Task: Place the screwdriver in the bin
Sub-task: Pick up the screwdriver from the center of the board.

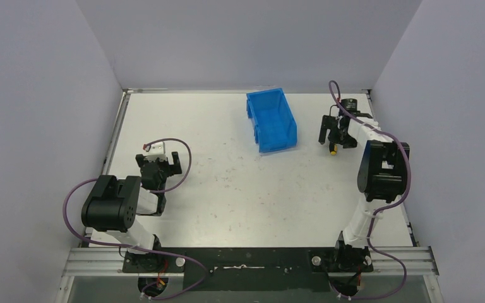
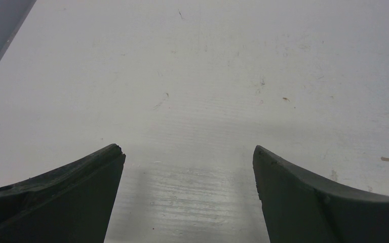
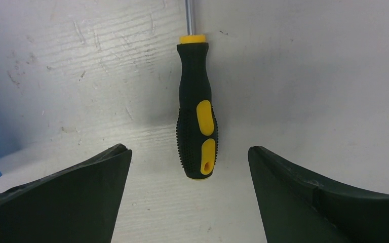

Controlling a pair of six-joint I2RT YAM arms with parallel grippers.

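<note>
desk (image 1: 227,189): white and scuffed, carries everything. bin (image 1: 271,123): blue, at the far centre, nothing visible inside. it sits within the right arm's reach, so the carry looks short.

left claw (image 2: 188,152): released, fingers spread over bare desk, nothing between them. parked well apart from the job, likely to keep out of the way.

right claw (image 3: 188,150): released, fingers wide on either side of the handle, no contact seen. looks lined up to close across the grip.

screwdriver (image 3: 197,116): lies flat on the desk right of the bin, not in it, handle toward the wrist camera, shaft pointing away.

top view shows only a yellow speck under the claw. the right wrist view shows the handle's lie and the gaps beside it, plus a blue sliver of bin at its left edge.
</note>
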